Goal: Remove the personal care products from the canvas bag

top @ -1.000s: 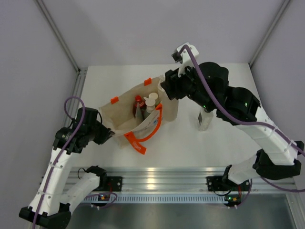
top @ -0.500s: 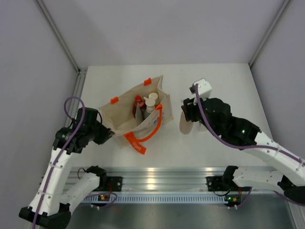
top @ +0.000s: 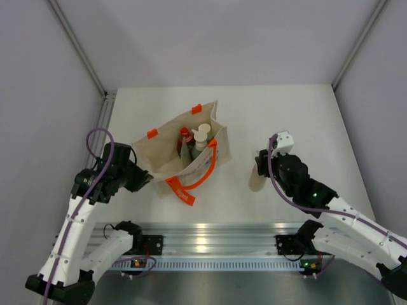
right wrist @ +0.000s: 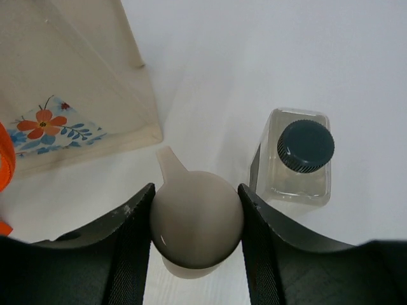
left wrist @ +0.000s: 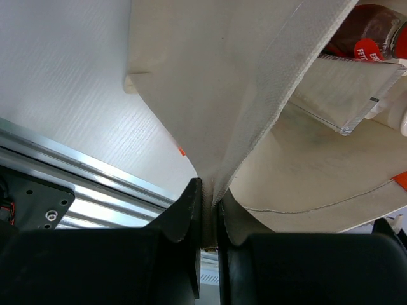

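Left gripper (left wrist: 208,197) is fully closed, pinching the rim of the beige canvas bag with orange handles (top: 159,155) at the bag's 8 o'clock corner. The bag stands open-mouthed left of table centre, with white-capped bottles (top: 201,135) and a red-capped bottle (top: 185,133) upright inside near its 12 o'clock edge. Right gripper (right wrist: 196,213) is partly open, jaws clamped on a round tan bottle (right wrist: 196,223) outside the bag at its 4 o'clock; a clear square bottle with a dark ribbed cap (right wrist: 304,149) stands just beside it at 2 o'clock, and a strip of white table (top: 299,114) separates it from the bag's corner at 10 o'clock.
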### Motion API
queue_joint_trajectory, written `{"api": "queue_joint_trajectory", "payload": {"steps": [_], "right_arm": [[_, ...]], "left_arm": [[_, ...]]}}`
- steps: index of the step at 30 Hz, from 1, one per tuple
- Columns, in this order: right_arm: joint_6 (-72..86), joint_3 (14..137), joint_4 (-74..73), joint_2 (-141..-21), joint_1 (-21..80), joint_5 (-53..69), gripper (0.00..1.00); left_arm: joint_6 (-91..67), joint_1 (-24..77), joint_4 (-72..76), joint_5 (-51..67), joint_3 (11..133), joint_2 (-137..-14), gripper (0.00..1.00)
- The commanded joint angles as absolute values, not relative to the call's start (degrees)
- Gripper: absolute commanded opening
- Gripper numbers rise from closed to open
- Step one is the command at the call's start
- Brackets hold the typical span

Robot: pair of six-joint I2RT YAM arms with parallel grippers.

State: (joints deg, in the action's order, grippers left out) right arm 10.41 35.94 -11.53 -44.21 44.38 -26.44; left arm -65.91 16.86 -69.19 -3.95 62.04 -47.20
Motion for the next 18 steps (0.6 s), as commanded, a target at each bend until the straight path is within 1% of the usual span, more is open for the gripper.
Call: {"api": "queue_joint_trajectory", "payload": {"steps": [1,3,4,5,6,7,8,9,11,13,15,18], "right_arm": [[13.5,34.6,-0.6,-41.5,43.4,-25.4,0.00],[13.4,34.1,-0.6,-41.2,43.4,-26.2,0.00],[13.2,34.2,-0.7,-41.2,43.4,-26.3,0.08],[13.0,34.9,-1.1,-41.3,43.4,-26.3,0.23],[12.7,35.5,-2.1,-41.5,43.4,-26.2,0.58],[12.7,36.0,-2.6,-42.1,43.4,-26.2,0.67],[12.6,37.5,-3.1,-42.5,43.4,-26.0,0.71],[12.0,38.5,-3.6,-43.1,43.4,-25.5,0.77],[11.5,41.9,-5.2,-45.0,43.4,-24.3,0.84],[11.3,45.2,-7.3,-47.7,43.4,-22.9,0.88],[11.2,51.3,-9.2,-50.3,43.4,-20.3,0.88],[11.3,60.4,-13.9,-57.1,43.7,-13.6,0.83]], "left_arm": [[-65.7,16.3,-65.7,-7.3,63.2,-48.0,0.00],[-65.7,16.3,-65.7,-7.3,63.3,-48.0,0.00],[-65.5,16.3,-65.7,-7.4,63.3,-48.1,0.00],[-65.6,16.3,-65.7,-7.5,63.3,-48.3,0.00],[-65.5,16.3,-65.7,-7.6,63.3,-48.3,0.00],[-65.5,16.3,-65.6,-7.5,63.3,-48.2,0.00],[-65.5,16.3,-65.6,-7.5,63.2,-48.3,0.00],[-65.5,16.3,-65.6,-7.5,63.1,-48.3,0.00],[-65.5,16.3,-65.3,-7.5,63.0,-48.3,0.00],[-65.5,16.3,-65.3,-7.4,62.8,-48.3,0.00],[-65.5,16.3,-65.3,-7.4,62.7,-48.3,0.00],[-65.6,16.3,-65.2,-7.3,62.4,-48.4,0.00]]}}
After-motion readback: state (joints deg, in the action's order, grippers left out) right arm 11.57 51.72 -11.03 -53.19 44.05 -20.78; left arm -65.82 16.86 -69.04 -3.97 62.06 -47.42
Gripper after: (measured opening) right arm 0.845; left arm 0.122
